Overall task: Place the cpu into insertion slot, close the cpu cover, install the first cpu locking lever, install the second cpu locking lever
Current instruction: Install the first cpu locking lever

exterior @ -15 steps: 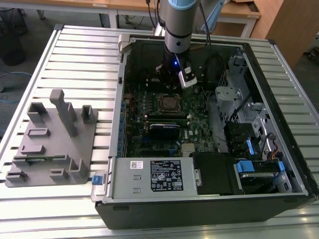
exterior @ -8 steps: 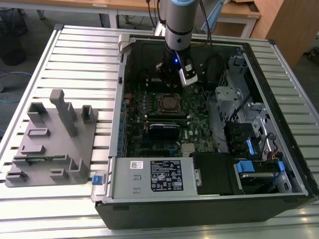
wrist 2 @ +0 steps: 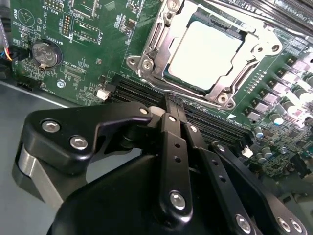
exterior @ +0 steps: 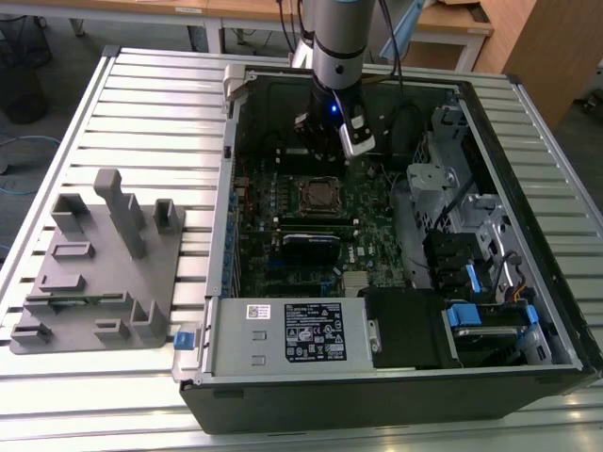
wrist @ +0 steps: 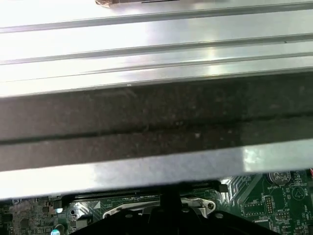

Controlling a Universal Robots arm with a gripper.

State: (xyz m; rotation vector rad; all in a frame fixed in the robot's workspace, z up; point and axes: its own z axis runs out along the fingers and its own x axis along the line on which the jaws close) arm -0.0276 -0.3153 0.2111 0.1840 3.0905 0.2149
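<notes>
Exterior view: your gripper [exterior: 332,141] hung inside the open computer case [exterior: 528,235], above the insertion slot [exterior: 322,195] near the green board's [exterior: 377,217] middle.

Second wrist view: fingers [wrist 2: 172,142] clenched together, empty. The cpu [wrist 2: 208,54] sat in the slot, the cpu cover [wrist 2: 151,49] framing it.

First wrist view: case wall [wrist: 146,122] ahead.

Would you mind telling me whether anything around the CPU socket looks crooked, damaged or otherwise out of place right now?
Nothing stands out. In the second wrist view the cpu lies flat and square in the insertion slot, with the cpu cover framing it evenly. The gripper sits just beside the socket, over the green board, and nothing there looks bent or loose.
</notes>
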